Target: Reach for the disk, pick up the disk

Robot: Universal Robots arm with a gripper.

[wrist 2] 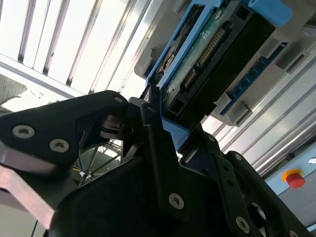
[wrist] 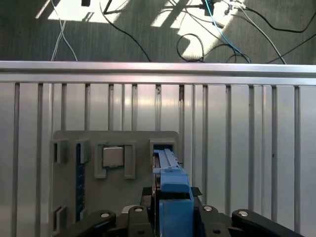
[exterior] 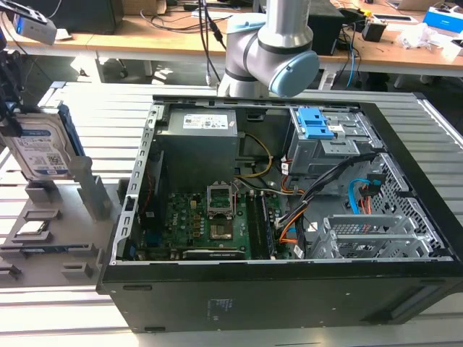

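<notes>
The disk (exterior: pixel 40 148) is a silver drive with a white-and-blue label and a blue frame. It stands upright on edge at the exterior view's left, right over the slot of a grey holder (exterior: pixel 43 231). My black gripper (exterior: pixel 9 108) comes down on it from above and is shut on its upper end. In the second wrist view the disk (wrist 2: pixel 207 54) shows its green circuit side, clamped in the gripper (wrist 2: pixel 168 128). In the first wrist view the disk's blue edge (wrist: pixel 173 197) sits in the gripper (wrist: pixel 173 215), above the holder (wrist: pixel 123 192).
An open computer case (exterior: pixel 405 137) with motherboard, cables and a grey drive cage lies to the exterior view's right of the holder. A small square silver chip (wrist: pixel 113 156) rests in a holder pocket. The slatted metal table has an edge beyond the holder. A red button (wrist 2: pixel 295 178) is nearby.
</notes>
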